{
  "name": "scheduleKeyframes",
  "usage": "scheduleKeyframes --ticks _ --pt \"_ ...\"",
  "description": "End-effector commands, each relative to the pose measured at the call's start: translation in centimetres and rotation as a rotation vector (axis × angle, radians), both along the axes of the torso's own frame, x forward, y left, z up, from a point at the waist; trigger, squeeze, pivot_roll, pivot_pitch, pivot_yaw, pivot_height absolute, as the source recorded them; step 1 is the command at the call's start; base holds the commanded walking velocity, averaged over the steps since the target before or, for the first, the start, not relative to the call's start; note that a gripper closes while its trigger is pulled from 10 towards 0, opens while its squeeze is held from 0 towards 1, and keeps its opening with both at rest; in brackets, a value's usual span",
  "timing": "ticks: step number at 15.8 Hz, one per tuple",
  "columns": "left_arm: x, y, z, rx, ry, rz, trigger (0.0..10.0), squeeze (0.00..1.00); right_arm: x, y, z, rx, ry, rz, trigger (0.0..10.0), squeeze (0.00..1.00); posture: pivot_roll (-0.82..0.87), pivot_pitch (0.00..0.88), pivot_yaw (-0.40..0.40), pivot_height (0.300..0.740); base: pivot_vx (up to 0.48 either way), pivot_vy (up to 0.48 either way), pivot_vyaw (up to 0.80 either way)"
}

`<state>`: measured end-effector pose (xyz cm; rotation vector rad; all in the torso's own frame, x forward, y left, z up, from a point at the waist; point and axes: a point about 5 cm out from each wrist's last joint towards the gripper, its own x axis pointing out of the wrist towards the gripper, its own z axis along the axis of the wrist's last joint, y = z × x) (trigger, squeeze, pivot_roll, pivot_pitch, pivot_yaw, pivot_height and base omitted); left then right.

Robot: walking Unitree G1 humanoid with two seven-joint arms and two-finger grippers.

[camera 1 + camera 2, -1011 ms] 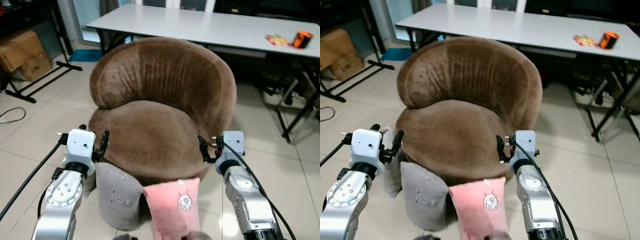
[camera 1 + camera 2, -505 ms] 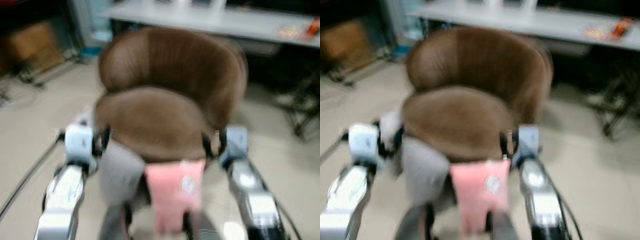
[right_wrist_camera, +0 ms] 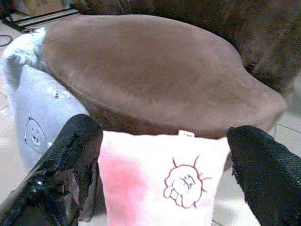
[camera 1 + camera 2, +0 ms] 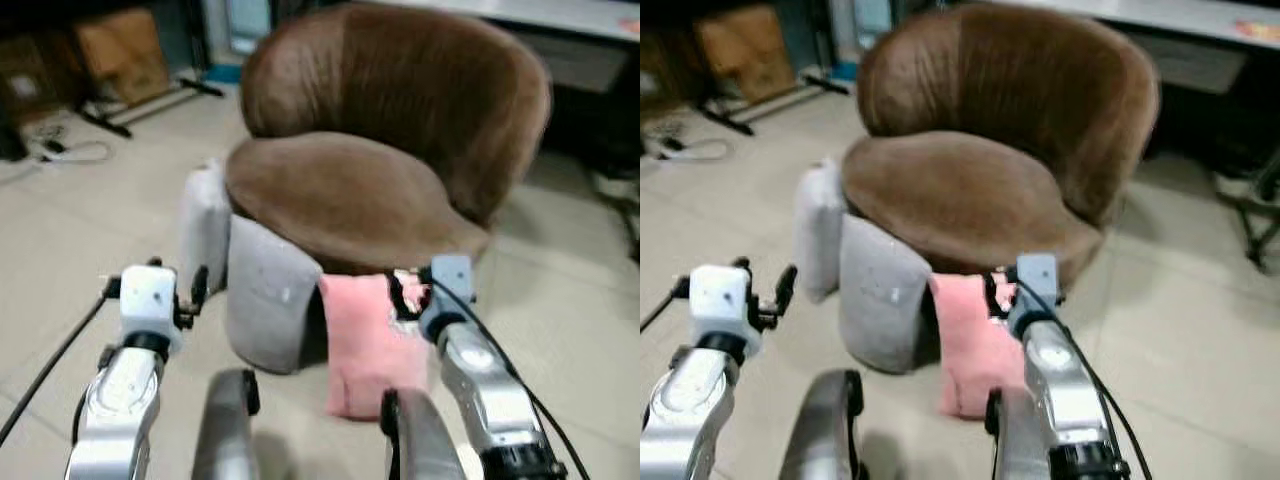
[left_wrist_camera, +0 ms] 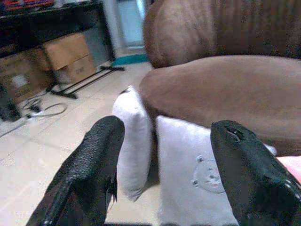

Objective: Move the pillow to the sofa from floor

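Both the left tool and right tool, spread wide and empty, face the grey and pink pillows leaning against the sofa at mid-frame, seemingly ready to clamp them.

Three pillows, one sofa.

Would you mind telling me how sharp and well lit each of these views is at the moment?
Left and right eye views: mildly soft all over, the brown sofa and pink pillow evenly lit without glare. Left wrist view: slightly hazy, the grey pillow readable, dark shelving behind. Right wrist view: sharpest on the pink pillow's print, the near fingers blurred.
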<state>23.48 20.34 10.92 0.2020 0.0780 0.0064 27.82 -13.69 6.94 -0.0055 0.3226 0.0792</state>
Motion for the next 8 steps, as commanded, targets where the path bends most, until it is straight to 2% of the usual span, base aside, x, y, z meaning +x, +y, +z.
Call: scheduleKeyframes --ticks 1,8 --pt "0.29 -0.47 0.37 -0.009 -0.018 -0.024 10.0 0.0 0.45 -0.62 0.68 -0.02 -0.029 -0.02 10.0 0.0 -0.16 0.0 -0.019 0.54 0.375 0.0 0.0" --pt "0.44 -0.44 0.38 -0.003 -0.017 -0.043 10.0 0.0 0.7 -0.91 0.65 -0.052 -0.023 -0.053 10.0 0.0 -0.17 0.0 -0.009 0.54 0.418 0.0 0.0"
